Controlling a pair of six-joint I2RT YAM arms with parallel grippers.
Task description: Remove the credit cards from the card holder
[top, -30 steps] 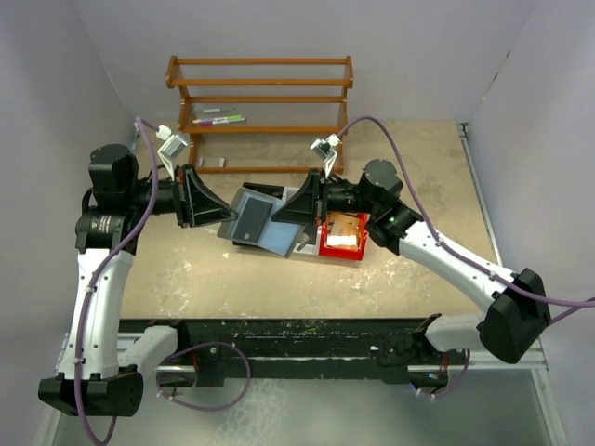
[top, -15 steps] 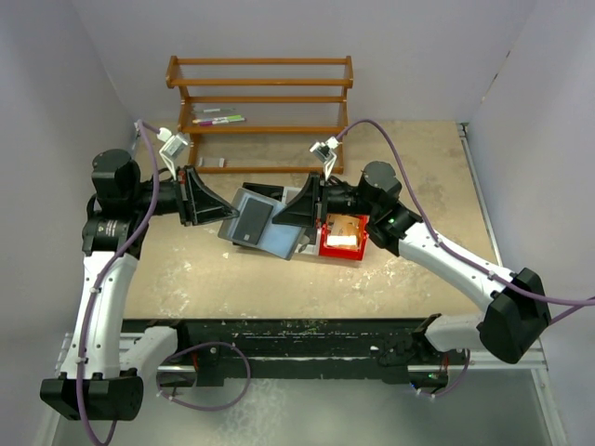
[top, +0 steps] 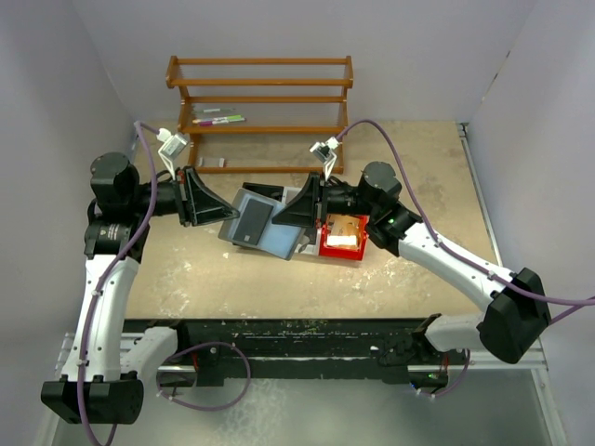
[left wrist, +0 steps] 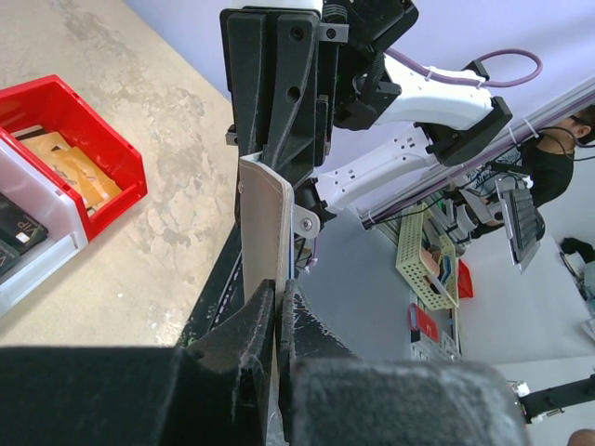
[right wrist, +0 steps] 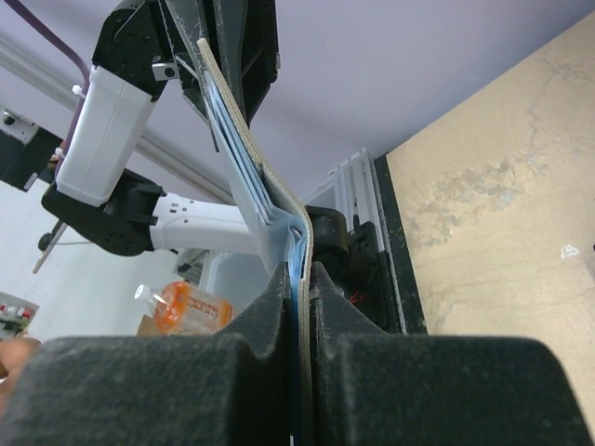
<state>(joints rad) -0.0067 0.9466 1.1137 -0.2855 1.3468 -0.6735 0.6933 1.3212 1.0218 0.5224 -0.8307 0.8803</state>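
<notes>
Top view: the left gripper (top: 223, 214) and right gripper (top: 284, 219) meet at centre frame above the sandy table (top: 418, 186). The card holder (top: 261, 225) spans the gap between them, open and flat. It shows two squarish panels: a darker one at left and a grey-blue one at right.

Wrist views: these show the grip, which the top view does not.
- Left wrist view: the left gripper (left wrist: 278, 307) is clenched on one edge of the card holder (left wrist: 268, 223), seen edge-on as a thin, pale, stiff strip. The right gripper (left wrist: 279, 84) sits at the far end, top centre.
- Right wrist view: the right gripper (right wrist: 298, 279) is clamped on a thin blue sheet of the card holder (right wrist: 244, 158). Here the edge fans into several flat layers with a tan outer skin. The fingers (right wrist: 260, 316) are matte black with a rough surface.

Just right of the card holder stands a red bin (top: 327, 247) of glossy plastic, holding tan cards. At upper centre, a brown wooden rack (top: 260, 61) with slatted shelves carries pens (top: 219, 119).
</notes>
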